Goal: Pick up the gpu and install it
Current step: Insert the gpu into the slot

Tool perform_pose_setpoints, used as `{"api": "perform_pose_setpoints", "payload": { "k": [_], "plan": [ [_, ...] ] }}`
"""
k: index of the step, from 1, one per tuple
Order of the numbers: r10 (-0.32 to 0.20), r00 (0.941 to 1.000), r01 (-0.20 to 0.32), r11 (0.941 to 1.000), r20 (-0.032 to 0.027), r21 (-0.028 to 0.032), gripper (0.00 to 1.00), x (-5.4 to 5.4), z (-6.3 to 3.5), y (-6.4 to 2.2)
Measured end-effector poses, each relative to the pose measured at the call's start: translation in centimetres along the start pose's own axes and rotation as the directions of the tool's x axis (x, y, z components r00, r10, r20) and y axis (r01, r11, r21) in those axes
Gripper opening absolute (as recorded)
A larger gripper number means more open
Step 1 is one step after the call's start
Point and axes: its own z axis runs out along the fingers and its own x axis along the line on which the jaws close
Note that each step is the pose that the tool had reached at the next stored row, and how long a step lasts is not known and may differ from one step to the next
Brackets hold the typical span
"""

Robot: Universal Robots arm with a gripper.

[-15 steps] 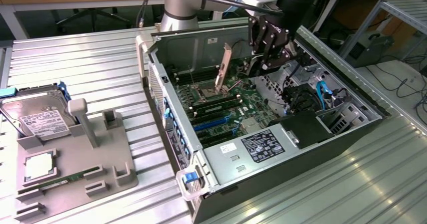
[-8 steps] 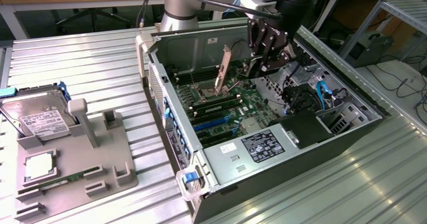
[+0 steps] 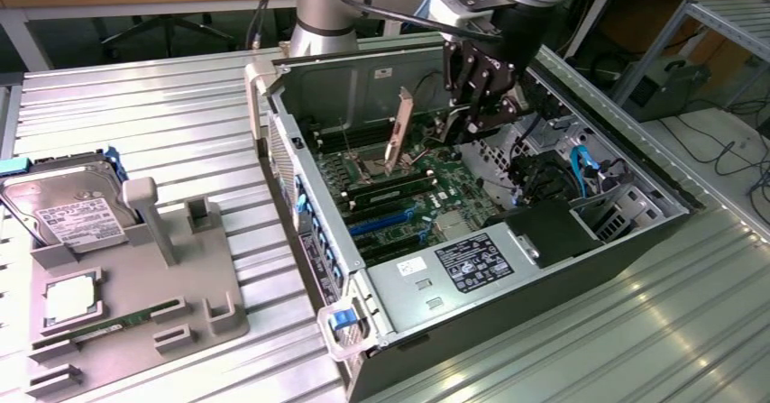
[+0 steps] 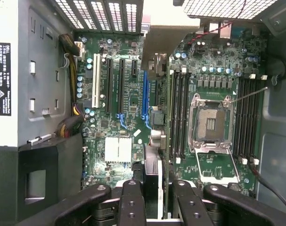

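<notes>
**GPU is in the grip and down inside the case, seating not confirmed**

Nearest, on the exterior view's left, there's a grey plastic parts holder (image 3: 132,304) with a boxy silver hard drive (image 3: 67,209) parked in it. The gpu slot there looks vacated, so I'd call the pickup done.

Further in is the open black tower case (image 3: 506,331). Inside it, the black multi-link gripper (image 3: 463,128) has its 2 fingers (image 4: 132,202) clenched on the thin dark gpu card (image 3: 405,119). The card stands on edge over the green motherboard (image 4: 114,122), metal bracket toward the vented rear.

So we're at the install step. The card sits just beside 1 long blue slot (image 4: 145,94), but I can't tell if its edge is in. My guess: seating needs the edge square over that slot and a straight push.
</notes>
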Motion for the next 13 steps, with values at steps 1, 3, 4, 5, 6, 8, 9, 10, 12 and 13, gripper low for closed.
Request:
{"api": "perform_pose_setpoints", "payload": {
  "k": [1, 3, 4, 5, 6, 8, 9, 10, 12, 13],
  "plan": [
    [0.000, 1.0000, 0.000, 1.0000, 0.0000, 0.0008, 0.28, 0.0, 0.07, 0.13],
    [0.000, 1.0000, 0.000, 1.0000, -0.0003, 0.0032, 0.28, 0.0, 0.19, 0.42],
    [0.000, 1.0000, 0.000, 1.0000, -0.0003, 0.0050, 0.28, 0.0, 0.25, 0.58],
    [0.000, 1.0000, 0.000, 1.0000, -0.0003, 0.0071, 0.28, 0.0, 0.32, 0.75],
    [0.000, 1.0000, 0.000, 0.9999, -0.0006, 0.0114, 0.28, 0.0, 0.42, 1.00],
    [0.000, 1.0000, 0.000, 0.9999, -0.0009, 0.0173, 0.28, 0.0, 0.55, 1.40],
    [-0.001, 1.0000, 0.001, 0.9998, -0.0011, 0.0199, 0.28, -0.1, 0.61, 1.60],
    [-0.001, 1.0000, 0.001, 0.9997, -0.0012, 0.0226, 0.28, -0.1, 0.66, 1.82],
    [-0.001, 1.0000, 0.001, 0.9996, -0.0013, 0.0269, 0.28, -0.1, 0.75, 2.19],
    [-0.001, 1.0000, 0.001, 0.9996, -0.0012, 0.0279, 0.28, -0.1, 0.81, 2.33]
  ]
}}
